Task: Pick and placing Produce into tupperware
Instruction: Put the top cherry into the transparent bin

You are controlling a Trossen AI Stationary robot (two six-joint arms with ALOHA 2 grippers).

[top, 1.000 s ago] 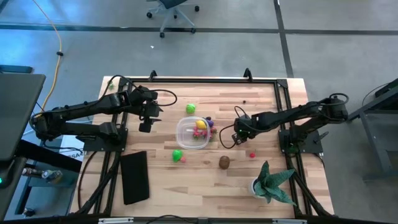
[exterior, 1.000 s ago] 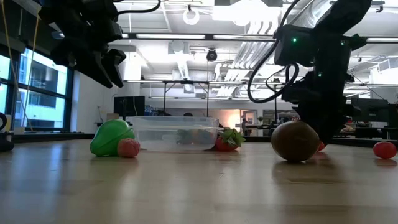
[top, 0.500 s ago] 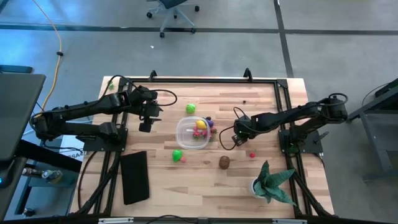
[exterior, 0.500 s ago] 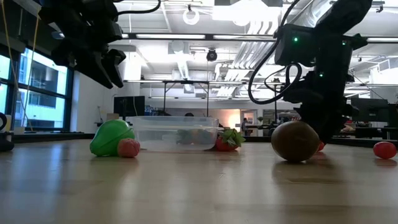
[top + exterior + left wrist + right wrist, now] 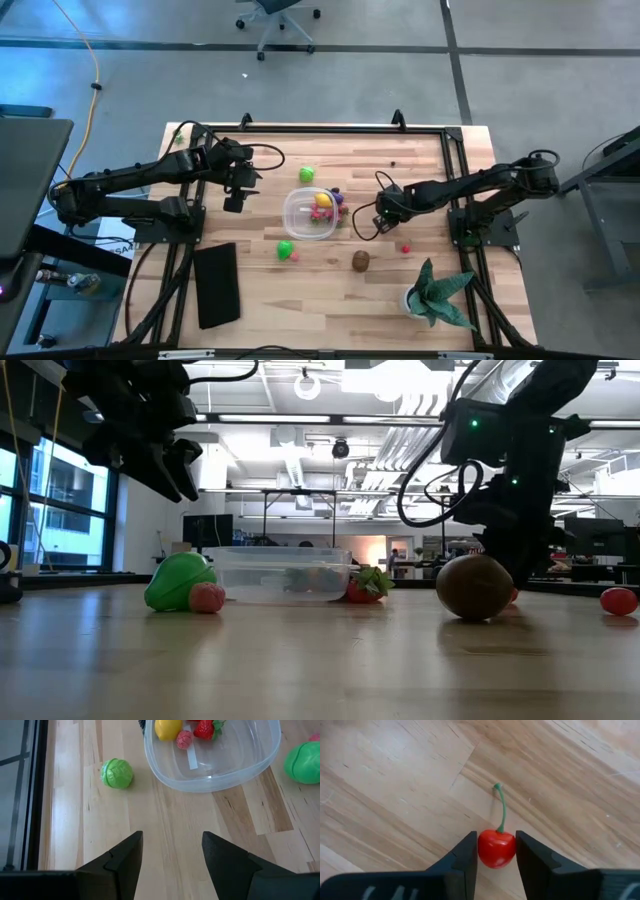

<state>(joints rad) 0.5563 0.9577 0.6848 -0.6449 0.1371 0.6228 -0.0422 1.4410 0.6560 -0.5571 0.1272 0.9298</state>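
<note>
Risk: cherry (image 5: 496, 849) is round and glossy, so it may squirt out forward if the right pincer (image 5: 496, 855), low on the surface (image 5: 395, 795), clamps off-centre. Tub (image 5: 309, 214) sits well beside it. Fingers now flank the cherry, seemingly touching; a second ago they stood wider. Left pincer (image 5: 171, 852) hangs apart, unchanged.

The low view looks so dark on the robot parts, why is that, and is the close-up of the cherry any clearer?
Low view: bright ceiling lights and windows behind leave both arms as silhouettes. Right wrist view: evenly lit, the cherry sharp with small highlights between the right tool's fingers.
</note>
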